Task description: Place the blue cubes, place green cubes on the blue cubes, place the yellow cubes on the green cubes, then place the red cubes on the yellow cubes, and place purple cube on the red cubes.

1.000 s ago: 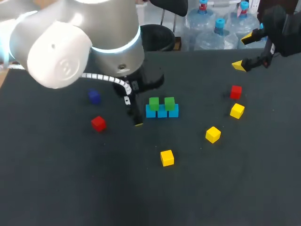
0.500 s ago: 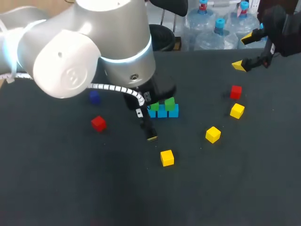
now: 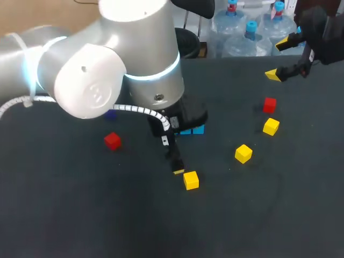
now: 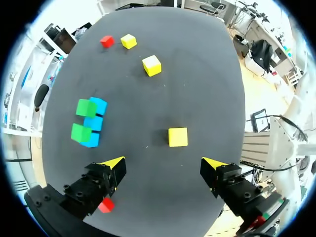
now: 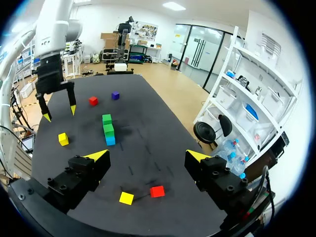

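A row of blue cubes [image 4: 93,123] carries two green cubes [image 4: 86,107], mostly hidden behind my left arm in the head view, where only a blue edge [image 3: 192,129] shows. My left gripper [image 4: 163,163] hangs open above the table, with a yellow cube [image 4: 177,137] [image 3: 190,180] just ahead of and below its fingers. Two more yellow cubes [image 3: 243,153] [image 3: 271,126] and a red cube [image 3: 270,105] lie to the right. Another red cube [image 3: 112,141] and the purple cube [image 5: 115,95] lie to the left. My right gripper [image 3: 279,59] stands open, raised at the far right corner.
The dark table [image 3: 269,215] has free room along its front and in the right front corner. My left arm's large body [image 3: 134,64] reaches over the table's middle and covers the stack from above.
My left arm has swung right and back toward me, from beside the blue row toward the near yellow cube. It now hides the green cubes in the head view. The right arm has stayed still.
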Controlling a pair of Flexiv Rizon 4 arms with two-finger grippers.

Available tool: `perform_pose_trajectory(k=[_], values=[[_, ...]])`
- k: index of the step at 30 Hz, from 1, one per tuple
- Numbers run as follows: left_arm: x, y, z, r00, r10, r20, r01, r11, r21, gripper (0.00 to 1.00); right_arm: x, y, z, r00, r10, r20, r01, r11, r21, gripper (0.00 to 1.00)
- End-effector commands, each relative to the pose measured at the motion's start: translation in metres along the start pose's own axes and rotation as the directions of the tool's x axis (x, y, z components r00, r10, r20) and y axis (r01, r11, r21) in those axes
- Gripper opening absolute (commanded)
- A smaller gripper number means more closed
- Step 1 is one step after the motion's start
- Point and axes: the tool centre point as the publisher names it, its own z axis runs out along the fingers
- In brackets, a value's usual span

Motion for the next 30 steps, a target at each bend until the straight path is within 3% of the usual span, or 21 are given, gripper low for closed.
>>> perform_pose_trajectory(k=[1, 20, 30], values=[[-0.008, 0.000, 0.015, 1.000, 0.000, -0.001, 0.000, 1.000, 0.010, 1.00, 0.000, 0.000, 0.001, 1.000, 0.000, 0.001, 0.000, 1.000, 0.000, 1.00], [-0.011, -0.029, 0.032, 0.999, -0.035, 0.021, 0.034, 0.997, 0.068, 1.00, 0.000, 0.000, 0.001, 1.000, 0.000, 0.001, 0.000, 1.000, 0.000, 1.00], [-0.024, -0.023, 0.054, 1.000, -0.022, 0.006, 0.021, 0.997, 0.080, 1.00, 0.000, 0.000, 0.001, 1.000, 0.000, 0.001, 0.000, 1.000, 0.000, 1.00]])
